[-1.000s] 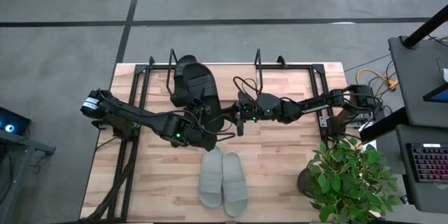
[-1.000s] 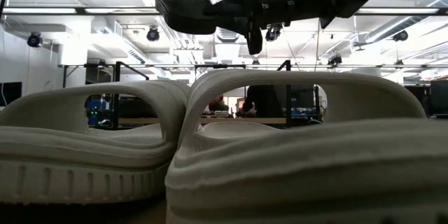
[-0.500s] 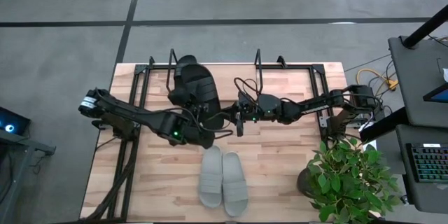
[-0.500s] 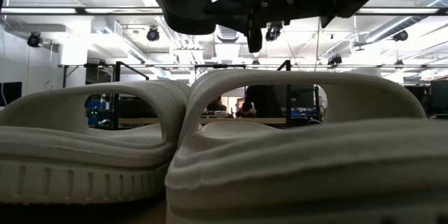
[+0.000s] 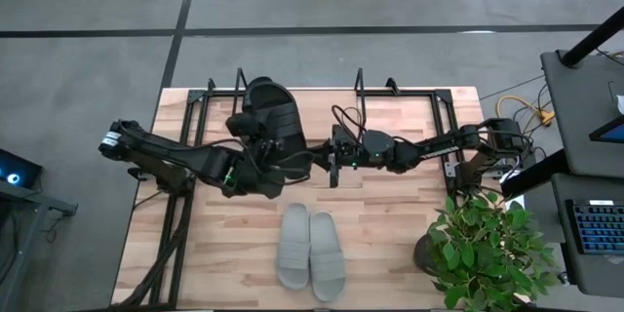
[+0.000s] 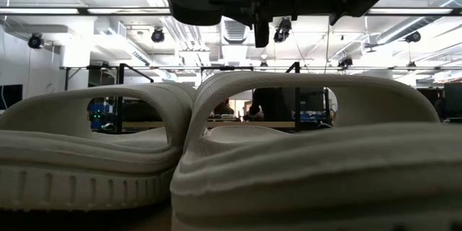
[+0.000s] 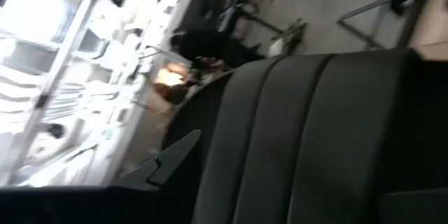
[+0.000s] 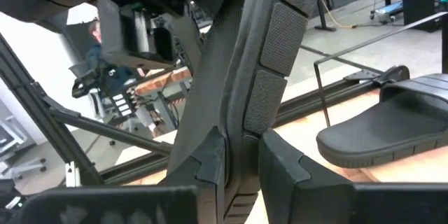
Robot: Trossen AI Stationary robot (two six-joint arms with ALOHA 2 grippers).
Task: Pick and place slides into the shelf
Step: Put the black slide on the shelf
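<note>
- One black slide (image 8: 269, 49) is hanging on edge above the table's middle, just at the 6 o'clock side of the shelf (image 5: 359, 88).
- The right gripper (image 8: 243, 148) is pinching its sole rim, jaws narrow.
- The left gripper (image 5: 261, 164) is sitting at the slide's 9 o'clock end; cannot tell how its fingers are set.
- Its mate (image 5: 268, 107) is lying flat in the shelf at 12 o'clock, so the free bay at its 3 o'clock side looks right.
- Advising: tip the sole level, clear the wire, lower gently.
- The grey pair (image 5: 310, 251) is waiting at 6 o'clock.
</note>
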